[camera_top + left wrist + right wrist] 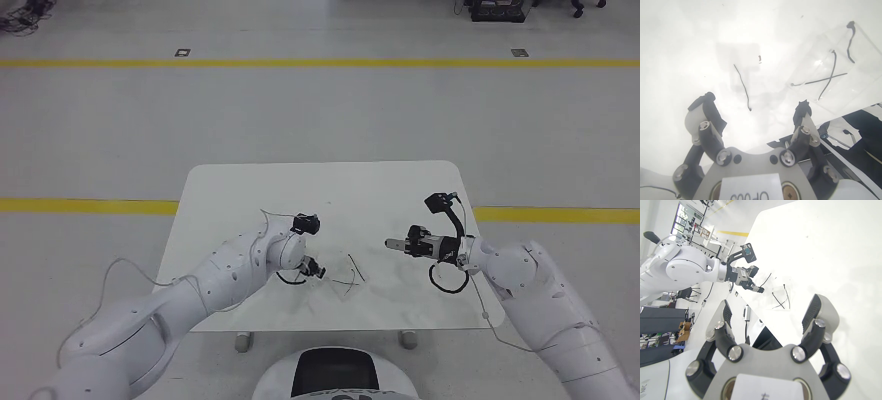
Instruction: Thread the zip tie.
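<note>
1. Three spare zip ties [829, 75] lie in a clear shallow tray [844, 92]. Two are crossed and the third lies apart. The tray sits toward six o'clock on the tabletop [330, 195], probably so the spares stay together within reach of both arms.
2. One loose zip tie [743, 85] lies flat on the tabletop outside the tray, at about its nine o'clock in the top view.
3. The left gripper [756, 100] hovers low beside that tie. Its fingers [710, 108] are spread wide with nothing between them, seemingly lined up to pick it up.
4. The right gripper [770, 303] hangs at the tray's two o'clock, well apart. Its fingers are also wide apart and empty and face the left gripper, likely waiting to take the tie's other end.
</note>
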### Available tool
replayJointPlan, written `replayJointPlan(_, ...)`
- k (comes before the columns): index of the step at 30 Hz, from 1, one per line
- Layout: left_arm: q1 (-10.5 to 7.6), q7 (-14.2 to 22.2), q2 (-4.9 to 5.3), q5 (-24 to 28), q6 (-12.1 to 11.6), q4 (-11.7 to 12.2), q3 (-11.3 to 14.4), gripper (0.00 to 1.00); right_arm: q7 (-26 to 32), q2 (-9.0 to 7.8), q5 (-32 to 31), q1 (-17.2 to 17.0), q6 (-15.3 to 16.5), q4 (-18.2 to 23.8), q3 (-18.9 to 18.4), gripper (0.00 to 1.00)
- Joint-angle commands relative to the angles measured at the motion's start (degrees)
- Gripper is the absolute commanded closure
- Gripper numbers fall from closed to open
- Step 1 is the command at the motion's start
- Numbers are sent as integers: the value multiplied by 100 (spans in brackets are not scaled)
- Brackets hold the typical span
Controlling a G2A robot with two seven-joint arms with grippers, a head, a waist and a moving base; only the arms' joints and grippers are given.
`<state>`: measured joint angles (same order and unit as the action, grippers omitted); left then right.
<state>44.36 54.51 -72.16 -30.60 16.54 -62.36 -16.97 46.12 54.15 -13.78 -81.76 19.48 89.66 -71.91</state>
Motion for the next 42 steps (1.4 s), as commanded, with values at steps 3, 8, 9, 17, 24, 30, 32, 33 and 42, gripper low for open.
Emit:
replayJointPlan(3, -8, -42, -24, -38, 30, 36, 19, 0, 0, 0, 0, 0, 0, 0, 0, 0)
replayJointPlan(8, 4, -50, -24, -77, 39, 61, 37, 0, 0, 0, 0, 0, 0, 0, 0, 0)
replayJointPlan(9, 27, -86, -28, -152, 54, 81, 65, 0, 0, 0, 0, 0, 0, 0, 0, 0)
replayJointPlan(17, 10, 47, -123, -246, 67, 230, 100, 57, 0, 0, 0, 0, 0, 0, 0, 0)
replayJointPlan(24, -17, 27, -248, -275, 123, 417, 117, 94, 0, 0, 0, 0, 0, 0, 0, 0)
replayJointPlan(30, -57, 30, -372, -289, 77, 617, 148, 100, 0, 0, 0, 0, 0, 0, 0, 0)
replayJointPlan(32, -66, 35, -416, -293, 66, 690, 161, 100, 0, 0, 0, 0, 0, 0, 0, 0)
replayJointPlan(33, -68, 45, -441, -274, 40, 738, 162, 100, 0, 0, 0, 0, 0, 0, 0, 0)
replayJointPlan(42, -116, 75, -583, -165, -178, 1011, 142, 93, 0, 0, 0, 0, 0, 0, 0, 0)
